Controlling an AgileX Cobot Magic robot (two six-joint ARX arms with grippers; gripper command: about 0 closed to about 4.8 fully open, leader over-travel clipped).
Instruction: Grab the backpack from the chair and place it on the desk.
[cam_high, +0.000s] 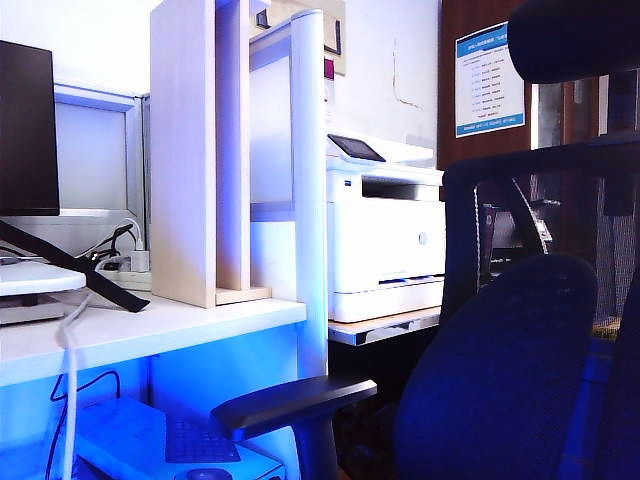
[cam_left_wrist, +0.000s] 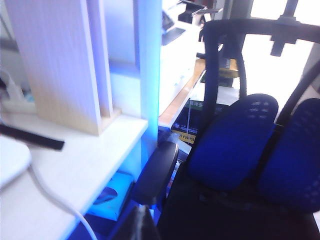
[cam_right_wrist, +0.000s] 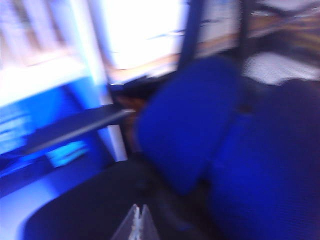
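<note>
The chair shows two blue padded back cushions (cam_high: 500, 370), a dark armrest (cam_high: 290, 400) and a headrest (cam_high: 570, 35). Its dark seat (cam_left_wrist: 240, 215) bears nothing that I can make out. No backpack body appears in any view. A black leg of the monitor's stand lies across the white desk (cam_high: 190, 320), and the left wrist view shows the same leg (cam_left_wrist: 30, 139). My left gripper (cam_left_wrist: 142, 210) is shut and empty beside the armrest (cam_left_wrist: 157, 172). My right gripper (cam_right_wrist: 139, 207) is shut and empty over the blurred dark seat (cam_right_wrist: 90, 210). Neither gripper shows in the exterior view.
Pale wood divider panels (cam_high: 190, 150) and a white post (cam_high: 308, 180) stand on the desk. A white printer (cam_high: 385, 230) sits behind, on its own table. A dark monitor (cam_high: 25, 130), a white cable (cam_high: 68, 350) and a white box (cam_high: 150, 445) below are at the left.
</note>
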